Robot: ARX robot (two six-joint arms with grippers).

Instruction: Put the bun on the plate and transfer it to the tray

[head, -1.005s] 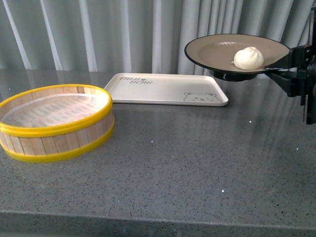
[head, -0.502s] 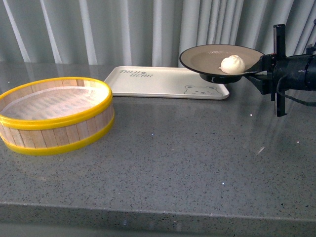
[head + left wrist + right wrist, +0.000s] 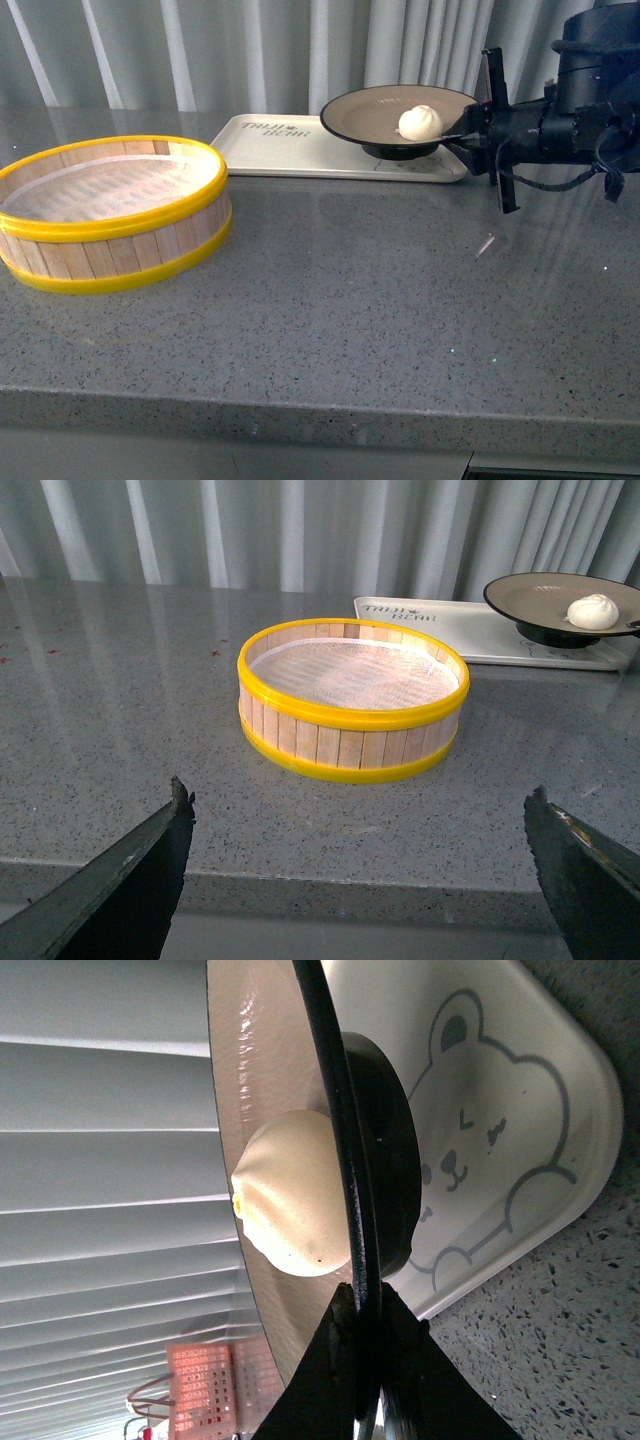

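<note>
Right now my right jaws are clamped tight on the rim of the plate [image 3: 365, 112], pinching its thin black edge on the side nearest my right arm [image 3: 560, 130]. The right wrist view shows the two dark tips meeting across that rim, one above and one beneath. The plate is held roughly level over the right-hand end of the tray [image 3: 285, 152], above the printed bear [image 3: 490, 1150]. Its glossy black foot sits very low over the tray, possibly touching it; from these angles I cannot tell whether there is a gap.

The bun [image 3: 420, 122] rests inside the plate, off centre, towards the rim that I am gripping. Its pleated top points upward.

The tray lies flat at the far side of the grey speckled tabletop [image 3: 350, 300], just in front of the pale curtain [image 3: 250, 50], with dark lettering [image 3: 273, 128] near its far left corner.

My left jaws are spread wide with nothing between them. They hang above the near edge of the tabletop and appear only in the left wrist view.

The yellow-rimmed wooden steamer basket [image 3: 110, 215] stands on the left of the tabletop, nearer to me than the tray and apart from it, with a whitish liner inside.
</note>
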